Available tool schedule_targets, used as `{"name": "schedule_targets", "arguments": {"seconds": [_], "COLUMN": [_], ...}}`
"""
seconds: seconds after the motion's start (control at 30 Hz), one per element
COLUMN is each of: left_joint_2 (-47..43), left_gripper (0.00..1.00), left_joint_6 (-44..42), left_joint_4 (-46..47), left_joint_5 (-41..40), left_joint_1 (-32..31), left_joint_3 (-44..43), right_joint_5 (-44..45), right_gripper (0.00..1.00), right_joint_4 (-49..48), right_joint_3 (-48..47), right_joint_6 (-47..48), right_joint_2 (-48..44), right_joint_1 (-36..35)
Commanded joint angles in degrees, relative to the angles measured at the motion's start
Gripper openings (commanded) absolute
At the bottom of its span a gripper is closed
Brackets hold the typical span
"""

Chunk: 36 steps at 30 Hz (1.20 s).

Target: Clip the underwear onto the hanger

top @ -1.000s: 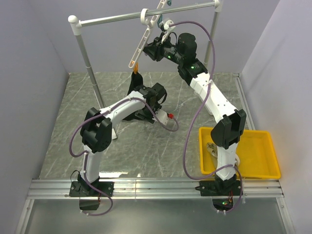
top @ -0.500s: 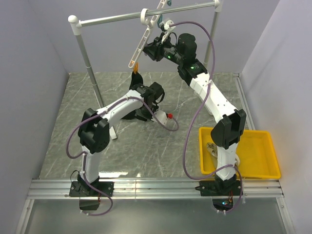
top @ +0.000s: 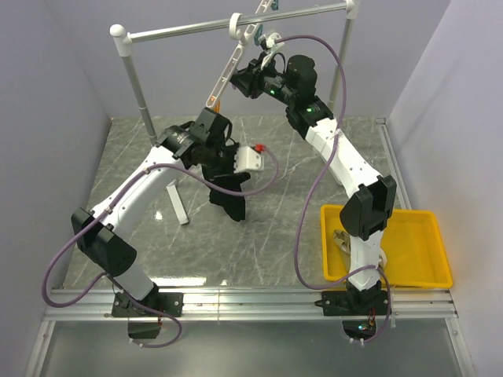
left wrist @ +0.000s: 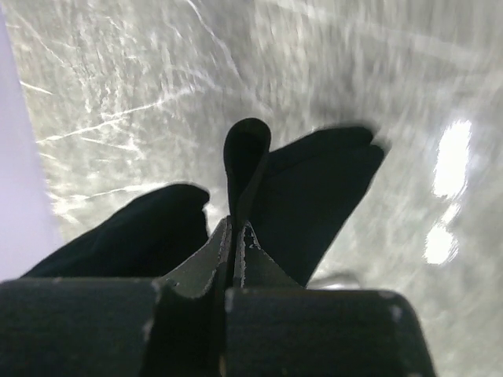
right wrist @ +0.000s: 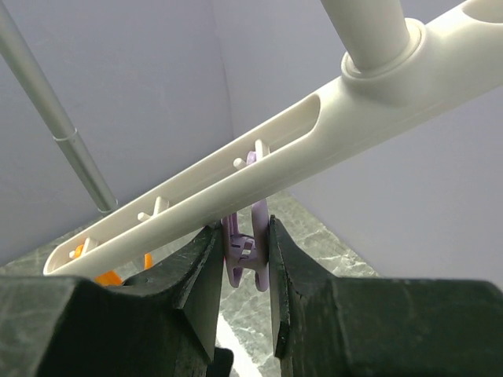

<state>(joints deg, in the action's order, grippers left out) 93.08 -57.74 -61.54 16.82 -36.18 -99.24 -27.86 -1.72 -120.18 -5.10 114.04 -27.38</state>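
The black underwear (top: 233, 200) hangs above the table, pinched at a folded edge by my left gripper (top: 222, 166), which is shut on it. In the left wrist view the cloth (left wrist: 314, 188) droops past the closed fingertips of the left gripper (left wrist: 236, 228). The white hanger (top: 229, 67) hangs slanted from the rail, with an orange clip (top: 215, 102) at its low end. My right gripper (top: 240, 78) is up at the hanger, shut on a purple clip (right wrist: 253, 243) under the hanger body (right wrist: 314, 133).
The white rail frame (top: 196, 30) spans the back on two posts. A yellow tray (top: 428, 271) at the front right holds a beige garment (top: 339, 239). Grey walls close in on the left, back and right.
My left gripper shut on the underwear and the arm rose up and back, lifting the free part of the hanging cloth toward the hanger. The right arm has not moved.
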Motion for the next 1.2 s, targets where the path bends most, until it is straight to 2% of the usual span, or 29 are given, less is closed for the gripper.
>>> {"name": "schedule_targets", "arguments": {"seconds": [0.0, 0.17, 0.23, 0.33, 0.73, 0.93, 1.17], "left_joint_2": [-1.8, -4.2, -5.0, -5.5, -5.3, -4.5, -2.3], "left_gripper": [0.0, 0.0, 0.0, 0.0, 0.0, 0.0, 0.0], "left_joint_6": [14.6, 36.8, 43.5, 48.9, 61.2, 61.9, 62.3], "left_joint_4": [6.2, 20.2, 23.8, 29.1, 34.9, 35.7, 35.9], "left_joint_5": [10.4, 12.3, 10.3, 6.5, -6.6, -9.9, -9.7], "left_joint_1": [2.7, 5.8, 6.4, 7.0, 9.6, 10.2, 11.0], "left_joint_3": [-1.9, -2.3, -2.3, -2.8, -3.1, -4.4, -7.2], "right_joint_5": [2.7, 2.8, 3.2, 3.2, 3.1, 3.0, 2.8], "right_gripper": [0.0, 0.0, 0.0, 0.0, 0.0, 0.0, 0.0], "right_joint_4": [-4.9, -5.2, -5.3, -5.7, -7.2, -7.6, -8.0], "right_joint_3": [0.9, 1.1, 1.3, 1.5, 2.4, 2.9, 3.9], "right_joint_6": [-1.7, -2.5, -2.9, -3.1, -5.4, -4.9, -4.5], "right_joint_2": [-3.1, -3.2, -3.3, -3.5, -4.0, -4.3, -4.7], "right_joint_1": [0.6, 0.7, 0.6, 0.6, 0.7, 0.7, 0.7]}}
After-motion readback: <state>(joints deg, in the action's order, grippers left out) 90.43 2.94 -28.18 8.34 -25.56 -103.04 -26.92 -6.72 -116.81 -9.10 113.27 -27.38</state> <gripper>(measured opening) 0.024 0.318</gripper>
